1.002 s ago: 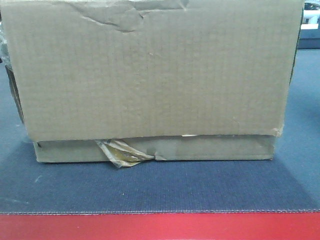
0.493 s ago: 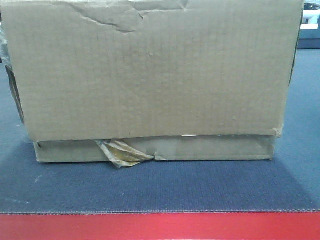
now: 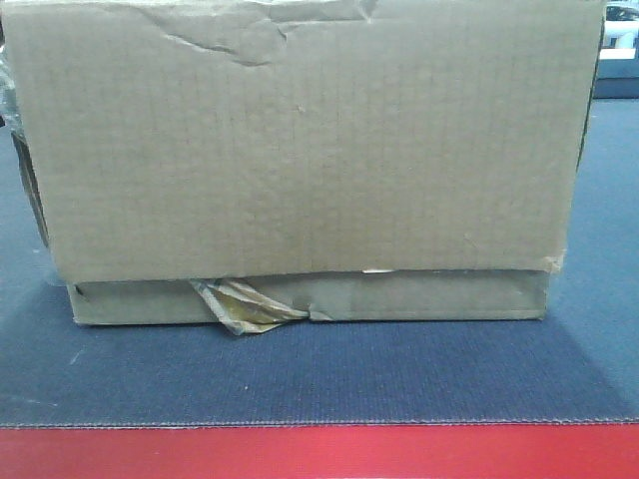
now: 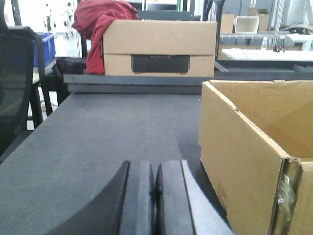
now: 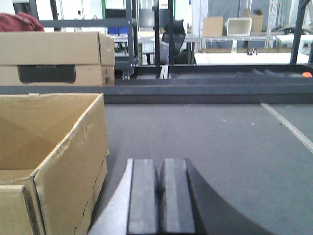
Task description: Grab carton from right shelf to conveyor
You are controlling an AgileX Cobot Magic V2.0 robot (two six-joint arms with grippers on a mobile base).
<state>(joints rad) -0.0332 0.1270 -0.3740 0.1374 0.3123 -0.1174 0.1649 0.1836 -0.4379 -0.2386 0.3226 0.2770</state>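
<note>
The carton, plain brown with a dented upper edge and a wrinkly tape strip, stands on the dark grey-blue conveyor with its red strip in front. Its open top shows at the right of the left wrist view and at the left of the right wrist view. My left gripper is shut and empty, just left of the carton over the belt. My right gripper is shut and empty, just right of it. The right shelf is out of view.
A second cardboard box with a dark label stands beyond the belt's far edge, with a red cloth beside it. A dark chair is at the left. White bins and shelving stand far back.
</note>
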